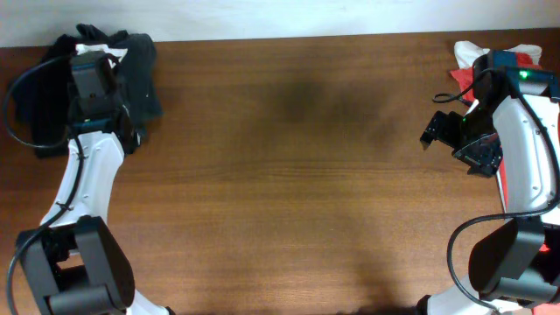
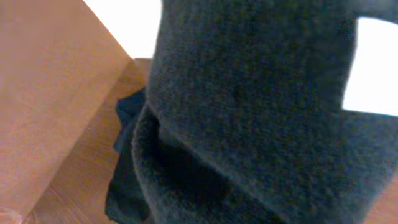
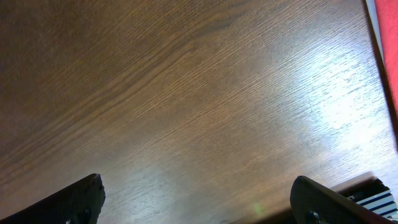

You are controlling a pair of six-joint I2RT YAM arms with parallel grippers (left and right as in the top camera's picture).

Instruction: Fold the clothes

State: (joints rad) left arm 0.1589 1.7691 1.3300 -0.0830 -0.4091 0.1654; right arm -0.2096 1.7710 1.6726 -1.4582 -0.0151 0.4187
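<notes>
The clothes are a crumpled black-charcoal heap [image 1: 131,66] at the table's far left corner, with a bit of white print showing. My left gripper [image 1: 92,54] is raised above the table, closed on a bit of this heap. In the left wrist view the dark fabric [image 2: 249,112] fills the frame, with a white printed patch [image 2: 373,68], and it hides the fingers. My right gripper [image 1: 444,129] hangs over bare wood at the right side, far from the heap. Its two fingers [image 3: 196,199] stand wide apart with nothing between them.
A red and white cloth [image 1: 472,59] lies at the far right corner under the right arm; its red edge shows in the right wrist view [image 3: 388,50]. A striped item [image 3: 373,200] sits by the right finger. The brown table [image 1: 289,175] spans between the arms.
</notes>
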